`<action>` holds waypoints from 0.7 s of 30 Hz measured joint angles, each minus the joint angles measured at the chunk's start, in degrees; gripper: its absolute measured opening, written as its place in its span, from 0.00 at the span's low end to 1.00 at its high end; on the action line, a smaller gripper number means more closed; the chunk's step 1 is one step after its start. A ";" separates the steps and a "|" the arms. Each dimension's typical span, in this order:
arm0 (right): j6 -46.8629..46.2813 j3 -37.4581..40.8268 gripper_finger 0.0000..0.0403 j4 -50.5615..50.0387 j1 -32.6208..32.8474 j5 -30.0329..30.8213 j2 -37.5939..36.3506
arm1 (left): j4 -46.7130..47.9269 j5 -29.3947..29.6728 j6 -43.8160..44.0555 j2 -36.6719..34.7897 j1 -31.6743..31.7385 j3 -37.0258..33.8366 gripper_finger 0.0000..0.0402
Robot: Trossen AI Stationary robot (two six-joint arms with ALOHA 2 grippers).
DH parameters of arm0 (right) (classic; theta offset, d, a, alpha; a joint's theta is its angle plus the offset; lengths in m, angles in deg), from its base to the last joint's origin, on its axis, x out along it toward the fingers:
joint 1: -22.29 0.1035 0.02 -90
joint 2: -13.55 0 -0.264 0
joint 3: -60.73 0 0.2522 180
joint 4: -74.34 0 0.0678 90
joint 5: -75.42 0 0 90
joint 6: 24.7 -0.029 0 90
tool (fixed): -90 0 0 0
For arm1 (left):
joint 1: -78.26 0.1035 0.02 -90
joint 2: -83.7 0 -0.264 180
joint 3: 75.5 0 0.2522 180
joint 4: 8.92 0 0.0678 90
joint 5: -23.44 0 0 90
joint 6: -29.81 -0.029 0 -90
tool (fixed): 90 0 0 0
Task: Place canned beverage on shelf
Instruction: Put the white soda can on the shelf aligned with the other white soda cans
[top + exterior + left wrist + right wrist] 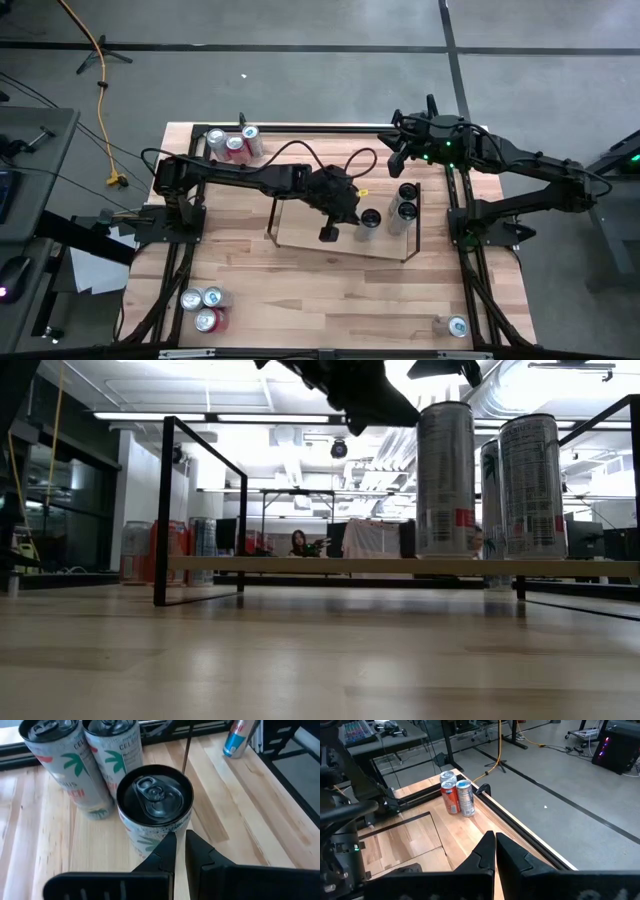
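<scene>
The shelf [285, 228], a low black rod rack with a pale wooden board, stands mid-table. Three white palm-print cans stand upright on the board: one [371, 219] [155, 805] toward the shelf's middle, two [407, 200] [80, 765] at its right end. My left gripper [180, 842] is shut. It slants down from the table's left, with its tips right at the side of the middle can. In the low view it hangs above the shelf [375, 405], next to the can [445, 480]. My right gripper [495, 842] is shut and raised over the table's far right [400, 152]. My left gripper's shut fingertips [170, 845] stand against the side wall [150, 837] of the middle can, below its rim, coming from the table's left and slanting down. I cannot tell whether they touch it. The can stands upright on the shelf board.
Three loose cans stand at the table's far left [232, 143] [456, 795], and three more at the near left [205, 305]. A single can is at the near right [455, 326] [239, 735]. A black rail frame [300, 127] runs along the table's edges.
</scene>
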 joint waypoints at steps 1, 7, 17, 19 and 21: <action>0.15 0.00 0.00 0.00 0.02 -0.04 0.00 | -0.22 0.02 0.04 0.00 0.00 0.00 0.00; 1.03 0.00 0.00 0.02 0.00 -3.80 0.00 | 8.70 0.29 2.44 -2.24 1.61 2.46 0.00; -7.65 -0.09 0.00 0.03 0.62 -21.36 2.53 | 23.22 7.15 10.16 -20.81 9.22 5.73 0.00; -10.70 -0.25 0.00 0.32 2.21 -25.50 4.65 | 21.26 10.66 9.92 -25.33 9.55 4.40 0.00; -11.58 -1.95 0.00 0.05 4.97 -26.29 7.57 | 17.86 12.62 9.94 -30.07 9.50 0.65 0.00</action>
